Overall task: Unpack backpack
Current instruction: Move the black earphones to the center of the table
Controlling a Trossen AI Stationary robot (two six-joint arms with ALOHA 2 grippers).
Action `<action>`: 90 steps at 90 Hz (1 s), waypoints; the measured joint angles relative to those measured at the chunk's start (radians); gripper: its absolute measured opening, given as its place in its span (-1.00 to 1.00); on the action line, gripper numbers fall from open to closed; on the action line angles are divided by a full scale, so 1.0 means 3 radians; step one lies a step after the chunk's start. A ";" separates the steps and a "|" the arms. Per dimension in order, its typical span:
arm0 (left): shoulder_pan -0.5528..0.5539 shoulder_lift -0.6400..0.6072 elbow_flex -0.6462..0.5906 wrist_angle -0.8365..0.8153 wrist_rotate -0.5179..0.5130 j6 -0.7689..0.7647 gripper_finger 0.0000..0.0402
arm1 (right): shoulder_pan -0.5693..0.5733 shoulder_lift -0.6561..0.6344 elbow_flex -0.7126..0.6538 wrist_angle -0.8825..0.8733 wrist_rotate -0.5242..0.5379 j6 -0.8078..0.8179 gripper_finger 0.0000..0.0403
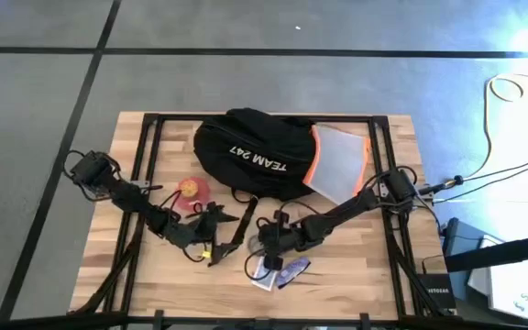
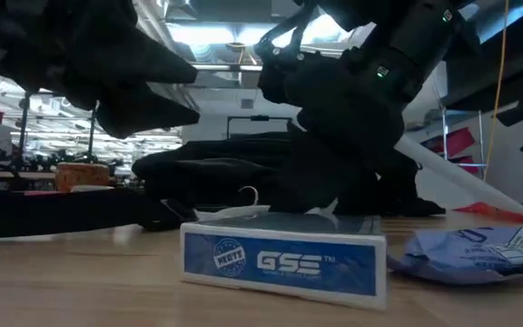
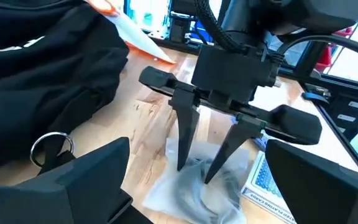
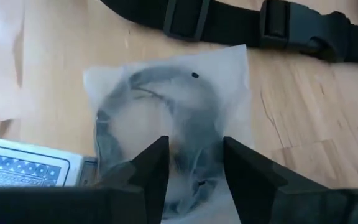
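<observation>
The big round black cloth backpack (image 1: 255, 151) lies at the far middle of the wooden table (image 1: 356, 266). The right gripper (image 3: 197, 171) points down onto a clear plastic bag (image 4: 173, 118) with a dark coiled cable inside, its fingers a little apart on the bag. A blue and white box (image 2: 280, 261) lies just beside. The left gripper (image 1: 232, 229) waits nearby, wide open and empty.

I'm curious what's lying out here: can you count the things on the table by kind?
Black backpack: 1
Orange-edged white sheet: 1
Red round toy: 1
Clear bag with coiled cable: 1
Blue card box: 1
Crumpled blue packet: 1
Total: 6
</observation>
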 joint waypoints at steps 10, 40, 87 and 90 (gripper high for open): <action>0.0000 0.0000 0.0000 -0.0001 0.0000 0.0004 0.81 | 0.0000 0.0000 0.0001 -0.0041 -0.0001 0.0000 -0.37; 0.0000 0.0000 0.0000 -0.0038 -0.0001 -0.0003 0.81 | 0.0000 -0.0008 0.0005 -0.0062 0.0001 -0.0014 -0.75; 0.0000 0.0000 0.0000 -0.0040 -0.0003 -0.0010 0.81 | -0.0001 -0.0020 0.0011 -0.0080 0.0062 -0.0160 -0.99; 0.0000 0.0000 0.0000 -0.0040 -0.0004 -0.0010 0.81 | -0.0001 -0.0020 0.0011 -0.0081 0.0062 -0.0160 -0.99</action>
